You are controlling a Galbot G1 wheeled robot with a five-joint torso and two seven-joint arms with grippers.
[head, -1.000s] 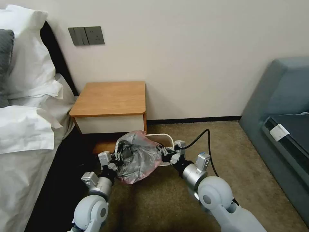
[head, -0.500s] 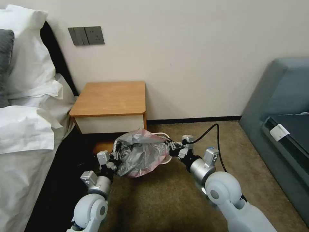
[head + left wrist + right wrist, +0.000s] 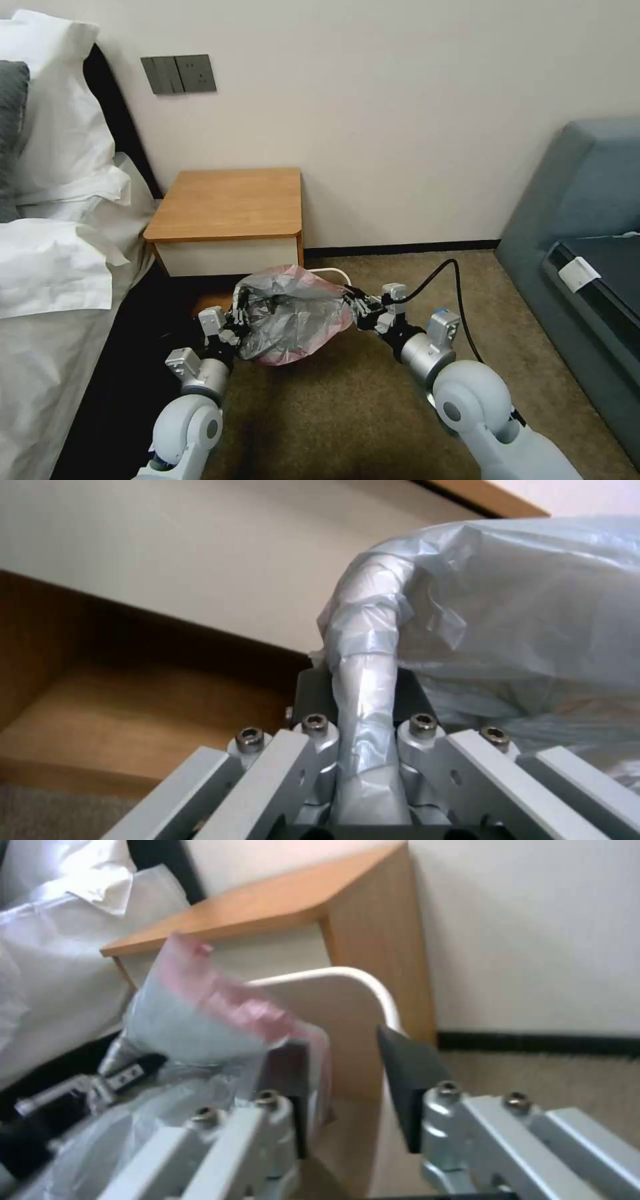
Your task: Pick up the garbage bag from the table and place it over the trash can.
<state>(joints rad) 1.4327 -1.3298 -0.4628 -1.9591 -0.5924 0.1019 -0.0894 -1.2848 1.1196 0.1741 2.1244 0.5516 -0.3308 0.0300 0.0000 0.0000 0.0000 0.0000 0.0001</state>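
Starting left of the desk [image 3: 230, 200]: a bed [image 3: 53, 280] with white sheets, pushed up against the desk's side. Above the desk, on the wall, a dark switch plate [image 3: 179, 73].

Reaching in low, in front of the desk's left half, with the left hand [image 3: 237, 320], clenched on the garbage bag [image 3: 293, 320]. Seen close in the left wrist view as the left hand [image 3: 363, 690] pinching grey film [image 3: 520, 605] wrapped tight around a rolled, tube-like edge, fingers pressed in from both sides.

Bulging in front of the desk's lower shelf, the garbage bag: crumpled, glossy grey, pinkish along its top and bottom edges, spread between the two hands. Peeking out just behind it, near the desk's right front corner, a curved piece of the trash can [image 3: 330, 271] rim.

Waiting in front of the desk's right corner and a little beyond it, the right hand [image 3: 353, 308], touching the bag's right end. Seen close in the right wrist view as released: right hand [image 3: 343, 1050] with fingers spread, the bag's pink edge [image 3: 227, 1000] draped against one finger, the cream wall of the trash can [image 3: 333, 1000] between and behind them.

Looping up off the right wrist, a black cable [image 3: 433, 280]. Farther right of the desk, across brown carpet [image 3: 373, 413], a grey-blue sofa [image 3: 587, 220].
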